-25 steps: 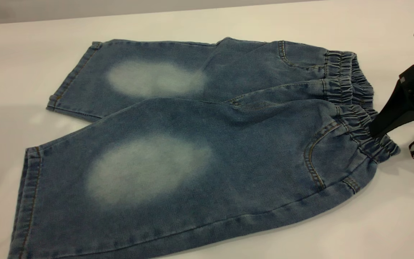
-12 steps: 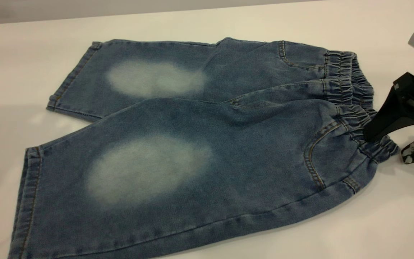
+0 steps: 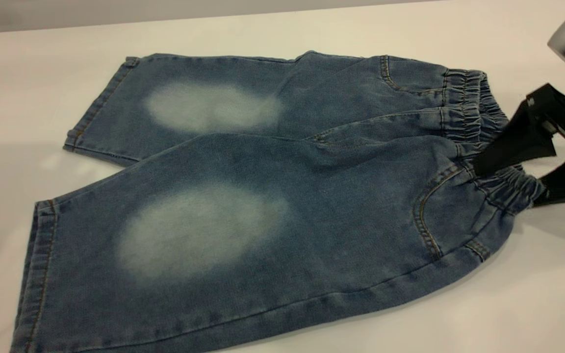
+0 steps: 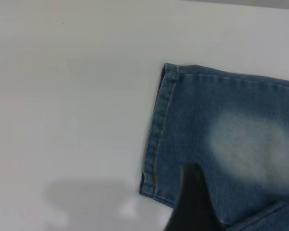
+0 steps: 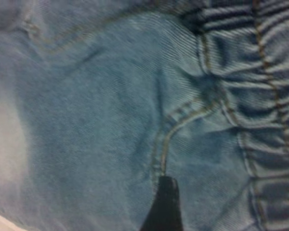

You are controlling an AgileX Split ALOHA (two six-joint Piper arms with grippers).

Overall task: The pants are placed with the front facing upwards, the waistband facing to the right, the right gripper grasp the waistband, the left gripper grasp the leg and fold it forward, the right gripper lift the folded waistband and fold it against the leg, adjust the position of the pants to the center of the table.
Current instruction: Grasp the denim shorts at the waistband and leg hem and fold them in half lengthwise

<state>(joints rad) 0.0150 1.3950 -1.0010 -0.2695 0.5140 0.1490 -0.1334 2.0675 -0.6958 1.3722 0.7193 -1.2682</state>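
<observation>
- You see the pants [image 3: 263, 196] lying flat, front up, on the table [image 3: 282, 29], legs toward the exterior view's left.
- The waistband [image 3: 483, 142] is at the right end, gathered and darker, with its near corner bunched up off the table.
- Your right gripper [image 3: 510, 179] is at that near corner: one finger lies over the waistband, the other sits lower beside it, so the fingers are spread around the band with a gap between them.
- Your left gripper [image 4: 192, 207] hovers over the far leg's hem [image 4: 156, 139]; only one dark finger shows, so you cannot tell its opening.
</observation>
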